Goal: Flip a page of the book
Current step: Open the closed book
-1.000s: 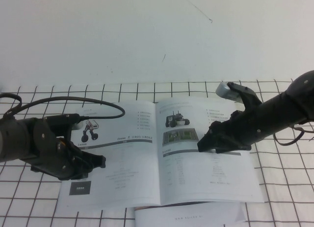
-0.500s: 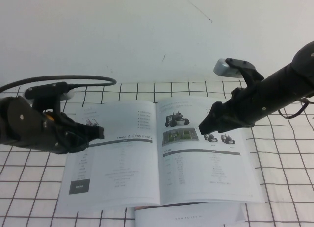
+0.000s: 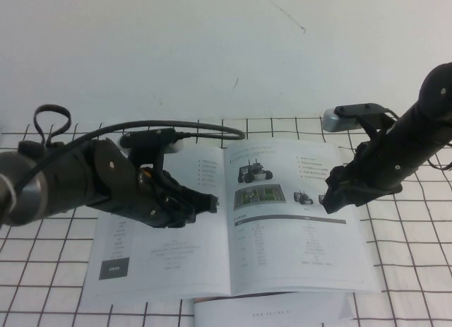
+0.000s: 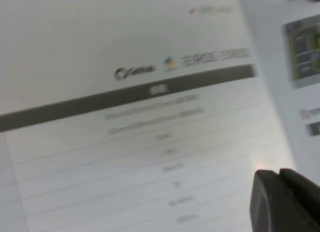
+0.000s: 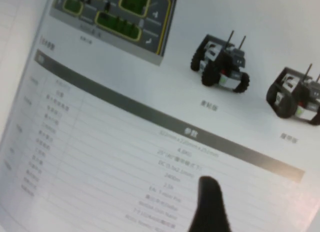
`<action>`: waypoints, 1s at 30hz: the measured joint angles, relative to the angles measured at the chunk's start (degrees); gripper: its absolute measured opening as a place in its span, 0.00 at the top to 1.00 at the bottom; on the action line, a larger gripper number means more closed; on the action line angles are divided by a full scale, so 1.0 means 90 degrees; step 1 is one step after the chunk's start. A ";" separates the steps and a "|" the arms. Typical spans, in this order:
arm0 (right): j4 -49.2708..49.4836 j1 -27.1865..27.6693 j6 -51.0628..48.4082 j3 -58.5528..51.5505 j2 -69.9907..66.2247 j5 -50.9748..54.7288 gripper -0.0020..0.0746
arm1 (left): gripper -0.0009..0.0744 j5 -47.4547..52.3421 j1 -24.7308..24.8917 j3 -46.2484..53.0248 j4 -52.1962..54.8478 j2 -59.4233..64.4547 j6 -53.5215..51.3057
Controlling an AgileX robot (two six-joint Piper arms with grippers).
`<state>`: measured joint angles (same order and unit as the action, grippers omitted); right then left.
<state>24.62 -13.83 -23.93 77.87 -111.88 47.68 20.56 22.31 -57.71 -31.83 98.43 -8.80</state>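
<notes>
Overhead, the left gripper (image 3: pixel 206 201) (state unclear) and spread right gripper (image 3: pixel 330 200) hover above the book's (image 3: pixel 176 253) flat, thin page (image 3: pixel 304 249).

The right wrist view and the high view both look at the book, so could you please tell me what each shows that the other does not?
Only the right wrist view shows up close the table's rows of small print under the grey bar on the page, with one finger of the right hand over it.

Only the high view shows the whole open book, the left hand above the facing sheet, the right hand open over the page, and the white strip below.

Both show the green picture and wheeled-robot photos.
</notes>
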 joint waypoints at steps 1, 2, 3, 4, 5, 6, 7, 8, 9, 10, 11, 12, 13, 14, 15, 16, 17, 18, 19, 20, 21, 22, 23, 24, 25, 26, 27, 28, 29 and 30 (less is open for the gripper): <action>0.0000 0.0000 0.0048 0.0000 -0.0031 -0.0028 0.35 | 0.99 -0.0046 -0.0006 0.0000 -0.0030 0.0154 -0.0003; 0.0000 0.0000 0.0105 0.0000 -0.0047 -0.0083 0.35 | 0.99 -0.0109 -0.0006 0.0000 -0.0049 0.0281 -0.0003; -0.0012 0.0000 0.0187 0.0000 -0.0074 -0.0139 0.35 | 0.99 -0.0166 -0.0006 0.0000 -0.0109 0.0449 -0.0003; -0.0009 0.0000 0.0276 0.0005 -0.0107 -0.0186 0.35 | 0.99 -0.0194 -0.0006 -0.0013 -0.0152 0.0615 -0.0003; -0.0009 0.0000 0.0354 0.0005 -0.0135 -0.0211 0.35 | 0.99 -0.0205 -0.0006 -0.0035 -0.0195 0.0779 -0.0016; -0.0009 0.0000 0.0401 0.0005 -0.0171 -0.0211 0.35 | 0.99 -0.0205 -0.0006 -0.0058 -0.0239 0.0927 -0.0015; -0.0009 0.0012 0.0441 0.0005 -0.0183 -0.0211 0.35 | 0.99 -0.0221 -0.0006 -0.0078 -0.0284 0.1029 -0.0018; -0.0009 0.0012 0.0457 0.0005 -0.0217 -0.0183 0.35 | 0.99 -0.0221 -0.0006 -0.0092 -0.0341 0.1045 -0.0018; -0.0009 0.0012 0.0465 0.0005 -0.0230 -0.0154 0.35 | 0.99 -0.0221 -0.0006 -0.0123 -0.0390 0.1090 -0.0018; -0.0009 0.0012 0.0479 0.0005 -0.0262 -0.0108 0.35 | 0.99 -0.0178 -0.0006 -0.0126 -0.0456 0.1119 -0.0028; -0.0026 0.0012 0.0479 0.0005 -0.0284 -0.0051 0.35 | 0.99 -0.0154 -0.0006 -0.0136 -0.0525 0.1133 -0.0028; -0.0026 0.0012 0.0493 0.0005 -0.0313 -0.0003 0.35 | 0.99 -0.0154 -0.0006 -0.0136 -0.0539 0.1136 -0.0028; -0.0026 0.0012 0.0506 0.0005 -0.0342 0.0039 0.35 | 0.99 -0.0154 -0.0006 -0.0136 -0.0538 0.1136 -0.0028; -0.0026 0.0012 0.0506 0.0017 -0.0378 0.0065 0.35 | 0.99 -0.0154 -0.0006 -0.0136 -0.0538 0.1136 -0.0028; -0.0026 0.0012 0.0506 0.0015 -0.0441 0.0077 0.35 | 0.99 -0.0154 -0.0006 -0.0136 -0.0538 0.1136 -0.0028; -0.0026 0.0012 0.0506 0.0032 -0.0505 0.0080 0.35 | 0.99 -0.0154 -0.0006 -0.0141 -0.0538 0.1136 -0.0028; -0.0026 0.0022 0.0506 0.0030 -0.0558 0.0080 0.35 | 0.99 -0.0154 -0.0006 -0.0141 -0.0538 0.1136 -0.0028; -0.0026 0.0022 0.0506 0.0035 -0.0622 0.0091 0.35 | 0.99 -0.0154 -0.0006 -0.0141 -0.0538 0.1136 -0.0028; -0.0026 0.0022 0.0506 0.0035 -0.0666 0.0103 0.35 | 0.99 -0.0154 -0.0006 -0.0141 -0.0538 0.1136 -0.0028; -0.0001 0.0022 0.0506 0.0035 -0.0713 0.0117 0.35 | 0.99 -0.0154 -0.0006 -0.0141 -0.0538 0.1136 -0.0028; 0.0025 0.0022 0.0506 0.0035 -0.0740 0.0132 0.35 | 0.99 -0.0154 -0.0006 -0.0141 -0.0538 0.1136 -0.0028; 0.0037 0.0022 0.0506 0.0035 -0.0740 0.0132 0.35 | 0.99 -0.0154 -0.0006 -0.0141 -0.0538 0.1136 -0.0028; 0.0081 0.0022 0.0506 0.0035 -0.0740 0.0132 0.35 | 0.99 -0.0154 -0.0006 -0.0141 -0.0538 0.1136 -0.0028; 0.0136 0.0022 0.0506 0.0045 -0.0740 0.0132 0.35 | 0.99 -0.0154 -0.0006 -0.0141 -0.0538 0.1136 -0.0028; 0.0206 0.0022 0.0458 0.0045 -0.0740 0.0132 0.35 | 0.99 -0.0154 -0.0006 -0.0141 -0.0538 0.1136 -0.0028; 0.0285 0.0022 0.0397 0.0045 -0.0740 0.0147 0.35 | 0.99 -0.0154 -0.0006 -0.0141 -0.0538 0.1136 -0.0028; 0.0377 0.0022 0.0304 0.0045 -0.0740 0.0159 0.35 | 0.99 -0.0154 -0.0006 -0.0141 -0.0538 0.1136 -0.0028; 0.0510 0.0022 0.0206 0.0045 -0.0740 0.0162 0.35 | 0.99 -0.0154 -0.0006 -0.0141 -0.0538 0.1136 -0.0028; 0.0624 0.0022 0.0103 0.0045 -0.0740 0.0174 0.35 | 0.99 -0.0154 -0.0006 -0.0141 -0.0538 0.1136 -0.0028; 0.0711 0.0022 0.0037 0.0045 -0.0740 0.0174 0.35 | 0.99 -0.0154 -0.0006 -0.0141 -0.0538 0.1136 -0.0028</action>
<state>31.02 -13.64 -23.60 78.27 -118.53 49.24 19.18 22.25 -58.98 -36.67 108.65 -9.05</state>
